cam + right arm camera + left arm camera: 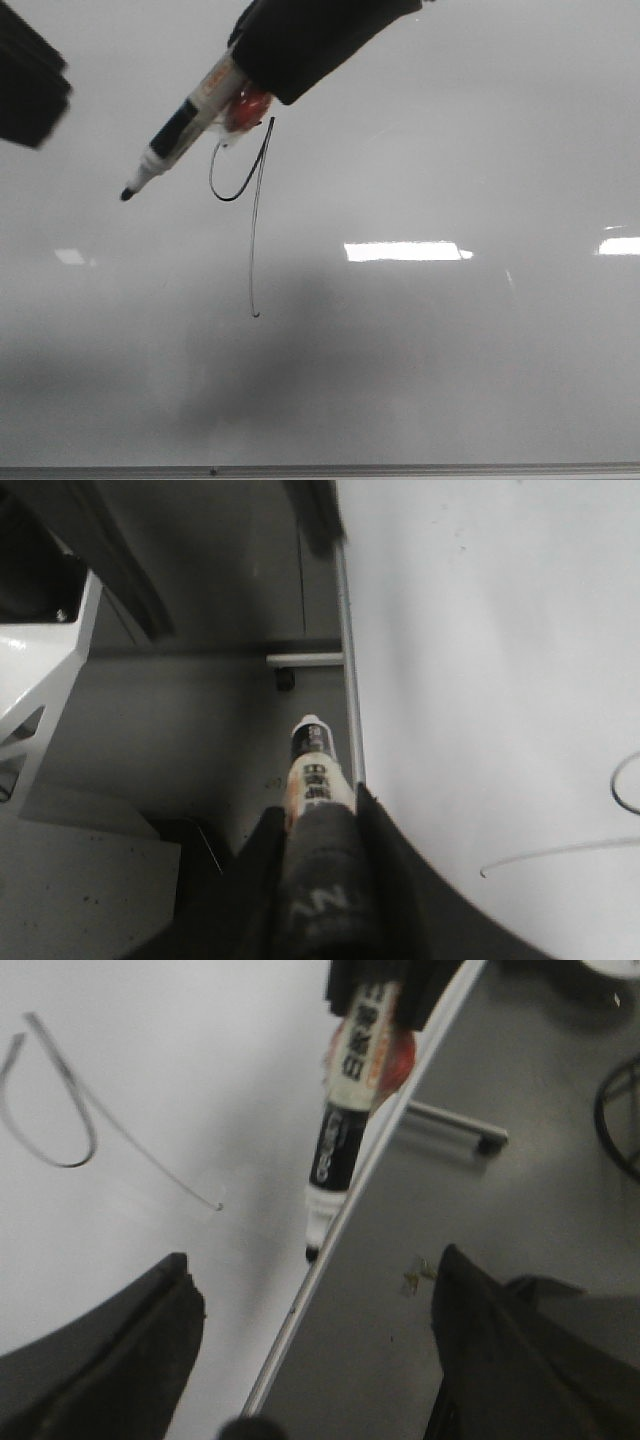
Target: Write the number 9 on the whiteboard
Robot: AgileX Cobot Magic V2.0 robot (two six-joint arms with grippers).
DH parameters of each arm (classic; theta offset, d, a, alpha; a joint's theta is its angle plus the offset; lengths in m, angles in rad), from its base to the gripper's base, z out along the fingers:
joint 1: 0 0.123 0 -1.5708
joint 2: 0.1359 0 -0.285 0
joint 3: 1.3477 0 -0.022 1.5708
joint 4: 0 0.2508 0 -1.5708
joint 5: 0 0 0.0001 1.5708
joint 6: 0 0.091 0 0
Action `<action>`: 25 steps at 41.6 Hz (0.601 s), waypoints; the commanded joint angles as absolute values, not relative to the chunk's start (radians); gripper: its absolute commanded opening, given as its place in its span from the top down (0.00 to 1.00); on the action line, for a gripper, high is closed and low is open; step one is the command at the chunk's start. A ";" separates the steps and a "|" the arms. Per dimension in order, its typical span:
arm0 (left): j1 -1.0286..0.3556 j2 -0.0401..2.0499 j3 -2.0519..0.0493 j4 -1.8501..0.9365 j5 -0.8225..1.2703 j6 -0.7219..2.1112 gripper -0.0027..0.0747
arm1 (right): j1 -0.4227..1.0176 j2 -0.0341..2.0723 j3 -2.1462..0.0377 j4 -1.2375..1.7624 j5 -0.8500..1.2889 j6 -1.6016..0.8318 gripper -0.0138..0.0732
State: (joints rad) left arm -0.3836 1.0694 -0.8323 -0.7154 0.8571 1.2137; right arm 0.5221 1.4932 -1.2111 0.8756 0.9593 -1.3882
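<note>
The whiteboard fills the front view. On it is the number 9, a thin black loop with a long, nearly straight tail. My right gripper reaches in from the top, shut on a black-and-white marker. The marker's black tip points down-left, away from the 9's loop. In the right wrist view, the right gripper clamps the marker beside the whiteboard. My left gripper is at the top left. In the left wrist view, the left gripper is open and empty over the whiteboard's frame edge.
Bright rectangular light reflections lie on the board. The board's thin grey frame runs along the near edge. Beyond the frame are a grey floor, a metal bar with a caster, a white structure and a dark cable.
</note>
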 commanded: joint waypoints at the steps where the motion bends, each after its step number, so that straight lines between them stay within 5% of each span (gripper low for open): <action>1: -0.512 1.116 -0.903 -0.630 0.783 1.141 0.37 | 0.581 1.452 -1.253 0.869 0.951 -1.403 0.91; 8: -0.553 1.135 -0.927 -0.593 0.778 1.085 0.48 | 0.622 1.452 -1.253 0.870 0.921 -1.403 0.91; 21: -0.553 1.135 -0.927 -0.626 0.789 1.095 0.96 | 0.622 1.452 -1.253 0.959 0.914 -1.403 0.90; 25: -0.553 1.135 -0.927 -0.626 0.789 1.097 0.99 | 0.622 1.452 -1.253 0.986 0.895 -1.395 0.76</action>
